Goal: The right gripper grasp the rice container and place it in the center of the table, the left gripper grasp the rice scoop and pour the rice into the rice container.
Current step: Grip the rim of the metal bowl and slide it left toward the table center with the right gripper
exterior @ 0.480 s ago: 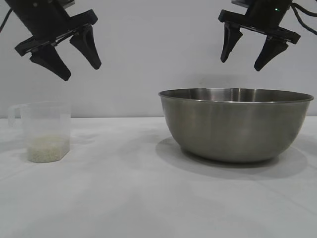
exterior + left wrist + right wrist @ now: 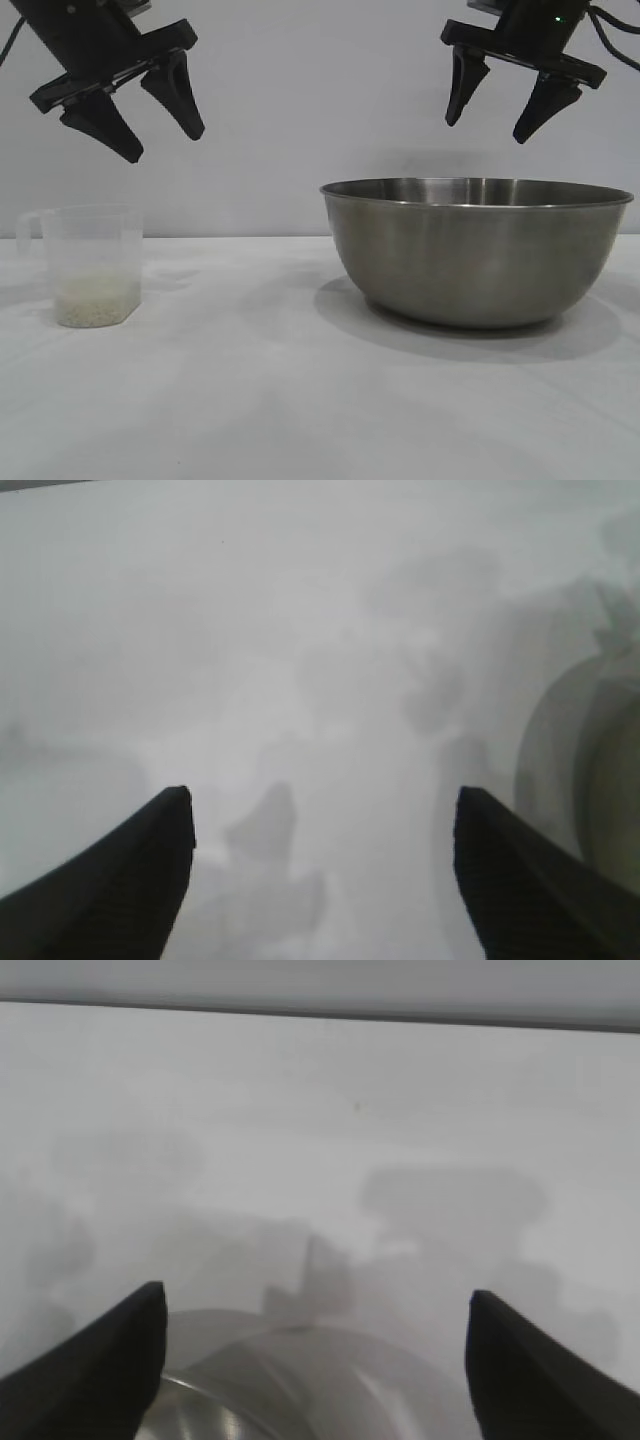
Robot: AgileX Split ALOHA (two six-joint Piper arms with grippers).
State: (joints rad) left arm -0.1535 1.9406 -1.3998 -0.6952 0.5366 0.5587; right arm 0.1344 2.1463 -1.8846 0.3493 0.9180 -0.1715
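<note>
On the white table (image 2: 300,400) sits a big steel bowl (image 2: 475,250), over on the right side. Far from it, on the left side, stands a small clear plastic cup (image 2: 92,265) with a handle on its left. At the bottom of the cup lies a thin layer of white rice (image 2: 97,300). Up in the air above the cup hangs the left gripper (image 2: 165,140), tilted, with its two black pointed fingers spread apart and nothing between them. High over the bowl hangs the right gripper (image 2: 485,127), and its fingers are spread apart too, holding nothing. Neither gripper touches anything. From the right wrist camera, the bowl's rim (image 2: 290,1355) peeks up between the two dark fingers. From the left wrist camera, mostly bare table shows between the fingers.
</note>
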